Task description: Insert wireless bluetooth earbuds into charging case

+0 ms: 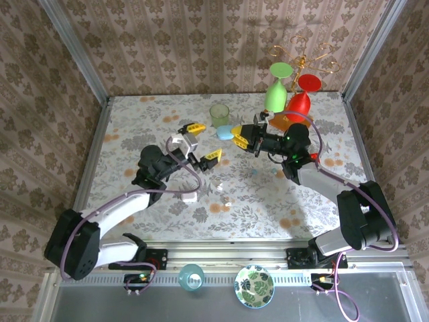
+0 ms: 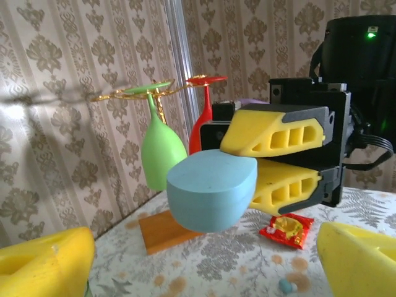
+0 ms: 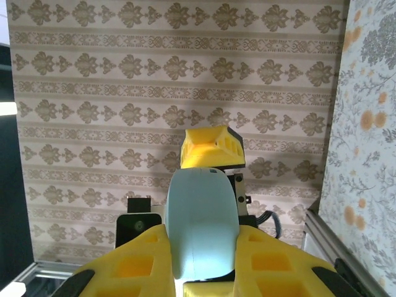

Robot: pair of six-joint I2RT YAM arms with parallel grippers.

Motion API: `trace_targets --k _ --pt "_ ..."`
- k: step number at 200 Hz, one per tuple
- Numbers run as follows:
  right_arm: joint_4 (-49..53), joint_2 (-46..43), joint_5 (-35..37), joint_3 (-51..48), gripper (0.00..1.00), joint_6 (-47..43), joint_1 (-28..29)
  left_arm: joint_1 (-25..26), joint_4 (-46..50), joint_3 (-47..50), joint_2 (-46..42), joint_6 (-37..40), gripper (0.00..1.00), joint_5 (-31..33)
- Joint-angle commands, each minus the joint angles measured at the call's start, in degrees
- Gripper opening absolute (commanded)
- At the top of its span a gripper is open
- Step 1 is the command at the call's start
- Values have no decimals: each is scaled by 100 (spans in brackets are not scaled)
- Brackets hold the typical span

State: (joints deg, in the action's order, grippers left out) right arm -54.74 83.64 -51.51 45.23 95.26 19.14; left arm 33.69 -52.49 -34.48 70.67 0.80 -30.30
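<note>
1. The left arm stretches in from the near edge, with the left gripper point(image 1: 203, 142) level and facing the charging case point(image 1: 225, 133), just to its left.
2. Its fingers point(image 2: 43, 263) are spread wide and hold nothing. The right gripper point(image 1: 236, 134) pinches the case clear of the table point(image 1: 134, 121).
3. A pale blue earbud point(image 1: 253, 172) lies on the table on the near side of the case. A green cup point(image 1: 219, 114) stands just behind the case, and wine glasses point(image 2: 162, 145) hang beyond it.

Green glass point(image 1: 275, 96), red glass point(image 1: 299, 105), red packet point(image 2: 286, 229)
</note>
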Motion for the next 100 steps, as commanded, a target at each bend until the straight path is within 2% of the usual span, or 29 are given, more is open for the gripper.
trace_targets --k 1,16,46,100 --pt "-342 -136 -51 157 8 375 3 -21 -794 -235 320 -392 87 -477" --pt "-409 -141 -80 160 8 473 10 -28 -967 -337 534 -468 81 -616" --pt "-397 -138 -148 178 7 474 5 -39 -1116 -563 869 -640 75 -1026" --pt "-538 -103 -193 159 5 570 13 -73 -1194 -736 1088 -790 62 -1298"
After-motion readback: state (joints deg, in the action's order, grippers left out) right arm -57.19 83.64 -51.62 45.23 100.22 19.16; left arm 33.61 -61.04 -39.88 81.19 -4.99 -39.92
